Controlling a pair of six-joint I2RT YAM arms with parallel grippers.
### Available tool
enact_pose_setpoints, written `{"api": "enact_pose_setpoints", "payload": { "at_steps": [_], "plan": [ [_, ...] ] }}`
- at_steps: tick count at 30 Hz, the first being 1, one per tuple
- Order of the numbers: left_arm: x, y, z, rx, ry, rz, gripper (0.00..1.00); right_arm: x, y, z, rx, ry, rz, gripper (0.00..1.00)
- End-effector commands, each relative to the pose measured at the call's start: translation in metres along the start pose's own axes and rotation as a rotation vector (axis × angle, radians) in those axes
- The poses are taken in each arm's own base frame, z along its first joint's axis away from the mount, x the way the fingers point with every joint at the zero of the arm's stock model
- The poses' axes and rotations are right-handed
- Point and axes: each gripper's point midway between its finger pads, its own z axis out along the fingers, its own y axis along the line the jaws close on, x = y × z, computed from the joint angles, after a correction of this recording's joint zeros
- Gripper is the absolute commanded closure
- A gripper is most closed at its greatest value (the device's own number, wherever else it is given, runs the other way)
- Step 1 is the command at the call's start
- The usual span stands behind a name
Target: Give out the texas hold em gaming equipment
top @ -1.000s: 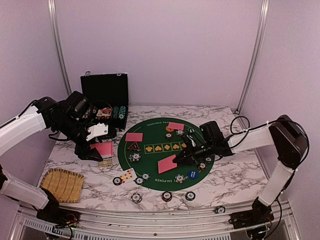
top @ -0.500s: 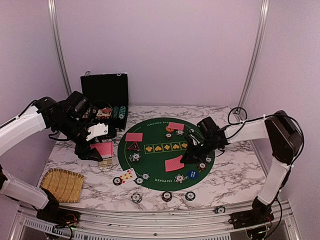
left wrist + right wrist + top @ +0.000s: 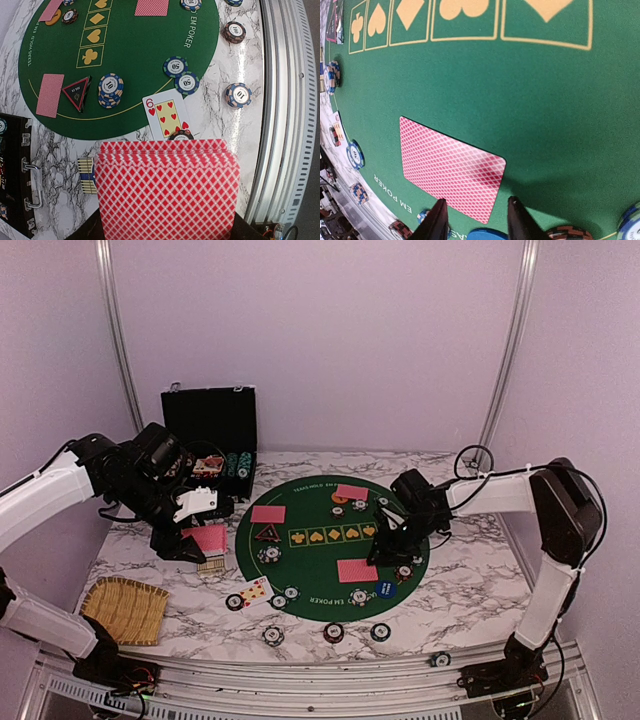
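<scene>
My left gripper (image 3: 188, 540) is shut on a fanned deck of red-backed cards (image 3: 167, 195), held above the marble left of the green poker mat (image 3: 300, 510). My right gripper (image 3: 476, 204) stands open just off the near corner of a face-down card (image 3: 452, 167) that lies flat on the mat, with nothing between its fingers. Two more face-down cards (image 3: 268, 513) (image 3: 351, 491) lie on the mat. A dark triangular marker (image 3: 76, 92) and a chip stack (image 3: 111, 87) sit at its left. A blue button (image 3: 386, 588) lies beside the right gripper. A six of hearts (image 3: 167, 115) lies face up.
The open black chip case (image 3: 212, 440) stands at the back left. A woven straw mat (image 3: 125, 610) lies at the front left. Single chips (image 3: 273, 635) (image 3: 333, 632) (image 3: 380, 631) dot the marble near the front rail (image 3: 300, 675).
The right gripper lowered its card flat onto the mat, let go and opened. The left arm with the deck has not moved.
</scene>
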Motion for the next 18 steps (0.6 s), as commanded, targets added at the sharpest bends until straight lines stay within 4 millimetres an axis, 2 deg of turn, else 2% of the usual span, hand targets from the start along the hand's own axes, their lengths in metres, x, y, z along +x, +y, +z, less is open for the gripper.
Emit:
{"api": "enact_pose_setpoints", "payload": {
  "at_steps": [1, 5, 7, 10, 13, 18],
  "plan": [
    [-0.002, -0.003, 0.0, 0.022, -0.01, -0.004, 1.0, -0.008, -0.007, -0.008, 0.062, -0.006, -0.013, 0.55],
    [-0.003, -0.003, -0.001, 0.023, -0.011, -0.005, 1.0, -0.022, -0.001, -0.024, 0.094, -0.061, -0.03, 0.45],
    [-0.003, -0.003, -0.001, 0.024, -0.014, -0.008, 1.0, -0.032, 0.014, -0.037, 0.053, -0.11, -0.042, 0.41],
    [-0.005, -0.003, -0.002, 0.026, -0.021, -0.01, 1.0, -0.047, 0.052, -0.056, -0.05, -0.187, -0.074, 0.33],
    [-0.006, -0.003, -0.002, 0.028, -0.025, -0.013, 1.0, -0.054, 0.103, -0.07, -0.155, -0.238, -0.139, 0.23],
    [-0.006, -0.003, 0.001, 0.035, -0.022, -0.023, 1.0, -0.056, 0.172, -0.079, -0.349, -0.283, -0.16, 0.02]
  ]
}}
